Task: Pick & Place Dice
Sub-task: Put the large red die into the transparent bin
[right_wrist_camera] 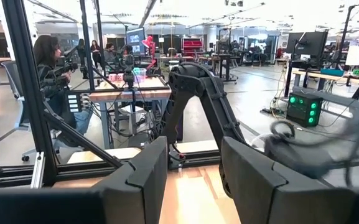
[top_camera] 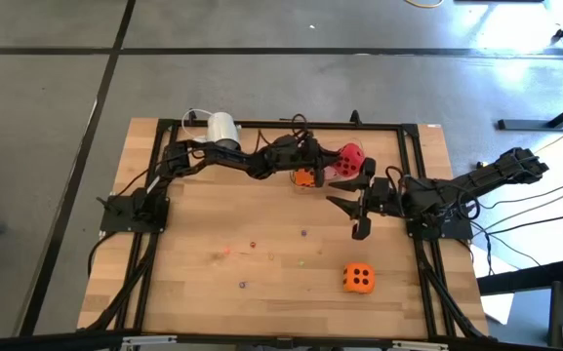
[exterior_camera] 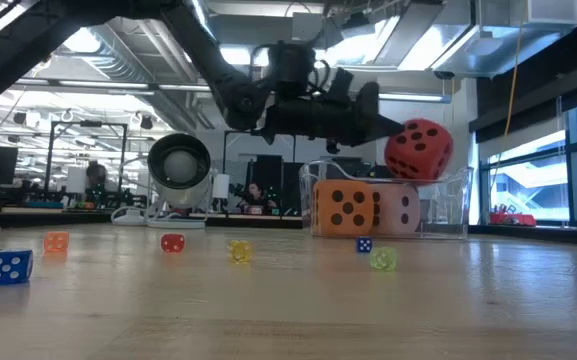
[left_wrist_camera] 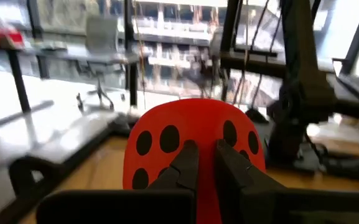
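left tool [exterior_camera: 393,135] clamped on soft red cube die with dark pips [top_camera: 349,157], held aloft over clear box [exterior_camera: 448,200] holding orange die [exterior_camera: 344,208], pale pink die [exterior_camera: 402,210]. right tool [top_camera: 359,207] fingers apart, empty. second orange die [top_camera: 358,278] on wooden surface [top_camera: 261,292].

A grey concrete floor [top_camera: 47,146] crossed by dark seams surrounds the wooden table [top_camera: 261,283]; beyond it, an open workshop with benches [right_wrist_camera: 129,93], ceiling strip lights [exterior_camera: 88,45] (bright), tall windows [exterior_camera: 528,170], several people [right_wrist_camera: 48,68]
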Robot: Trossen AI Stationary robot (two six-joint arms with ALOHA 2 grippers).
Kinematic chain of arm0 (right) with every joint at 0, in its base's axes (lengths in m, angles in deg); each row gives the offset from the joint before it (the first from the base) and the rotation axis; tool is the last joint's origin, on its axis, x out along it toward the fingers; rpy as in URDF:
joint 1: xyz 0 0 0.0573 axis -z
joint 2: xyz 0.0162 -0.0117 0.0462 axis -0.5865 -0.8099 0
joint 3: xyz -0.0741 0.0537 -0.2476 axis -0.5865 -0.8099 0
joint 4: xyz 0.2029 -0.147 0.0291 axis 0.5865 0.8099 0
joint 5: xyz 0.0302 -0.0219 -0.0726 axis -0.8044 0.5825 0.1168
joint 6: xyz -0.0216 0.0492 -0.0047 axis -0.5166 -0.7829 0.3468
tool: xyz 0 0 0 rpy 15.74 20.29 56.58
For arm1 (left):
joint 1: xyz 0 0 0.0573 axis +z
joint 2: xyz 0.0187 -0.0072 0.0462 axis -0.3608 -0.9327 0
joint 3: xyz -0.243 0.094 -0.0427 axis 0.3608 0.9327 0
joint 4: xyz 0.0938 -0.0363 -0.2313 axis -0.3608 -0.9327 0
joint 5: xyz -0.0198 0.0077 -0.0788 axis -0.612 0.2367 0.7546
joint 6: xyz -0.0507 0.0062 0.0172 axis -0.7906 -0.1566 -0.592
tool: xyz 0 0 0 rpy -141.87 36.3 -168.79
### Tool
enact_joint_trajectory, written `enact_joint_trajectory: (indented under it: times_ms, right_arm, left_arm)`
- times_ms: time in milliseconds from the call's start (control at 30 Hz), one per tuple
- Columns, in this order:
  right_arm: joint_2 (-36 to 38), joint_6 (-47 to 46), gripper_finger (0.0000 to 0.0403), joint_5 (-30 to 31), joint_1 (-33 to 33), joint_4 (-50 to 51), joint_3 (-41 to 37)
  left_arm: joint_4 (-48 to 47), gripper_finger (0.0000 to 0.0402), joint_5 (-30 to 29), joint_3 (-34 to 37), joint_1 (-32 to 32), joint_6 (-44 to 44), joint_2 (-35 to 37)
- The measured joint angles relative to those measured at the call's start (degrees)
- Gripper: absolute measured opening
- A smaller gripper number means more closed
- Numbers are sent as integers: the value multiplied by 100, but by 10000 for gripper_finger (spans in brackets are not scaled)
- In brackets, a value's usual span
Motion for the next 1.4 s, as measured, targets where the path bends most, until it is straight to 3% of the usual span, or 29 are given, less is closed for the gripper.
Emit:
enact_joint_trajectory:
  times_ms: [200,600,1400]
  right_arm:
    - [0,56,153,-24,0,-68,0]
    - [0,7,153,-316,0,-56,0]
    - [0,-41,153,-294,0,49,0]
  left_arm:
    - [-224,15,229,-567,-9,60,-358]
    - [-770,23,214,-569,-22,80,-362]
    - [-851,117,410,-556,-155,228,-181]
